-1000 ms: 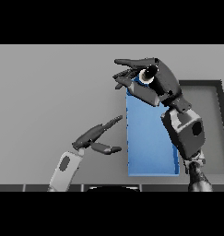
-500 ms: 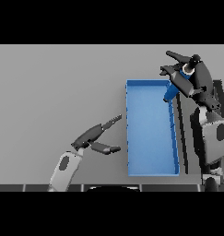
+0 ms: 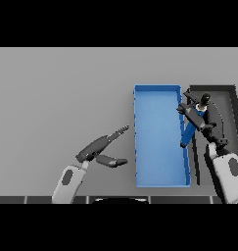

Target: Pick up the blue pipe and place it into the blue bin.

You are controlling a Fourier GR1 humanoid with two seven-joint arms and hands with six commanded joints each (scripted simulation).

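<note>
The fingers of the right hand are curling round the blue pipe, gripping it near its upper end so that the rest of it is slanting down and leftward across the right wall of the blue bin. That tilt is probably there so that the pipe's lower tip can clear the rim and slide inside; the tip is appearing to sit right at the wall, and whether it is already over the bin floor or still outside it cannot be told. The pipe is looking like a short, straight, smooth tube, a slightly darker blue than the bin. The bin is a long, shallow rectangular tray with thin upright walls and a flat floor, lying toward the right side of the grey table. Just beyond its right wall, a dark open tray is lying at the table's right edge, under the arm. The left hand is hovering near the table's front edge, left of the bin, with its fingers straight and thumb spread, holding nothing.
</note>
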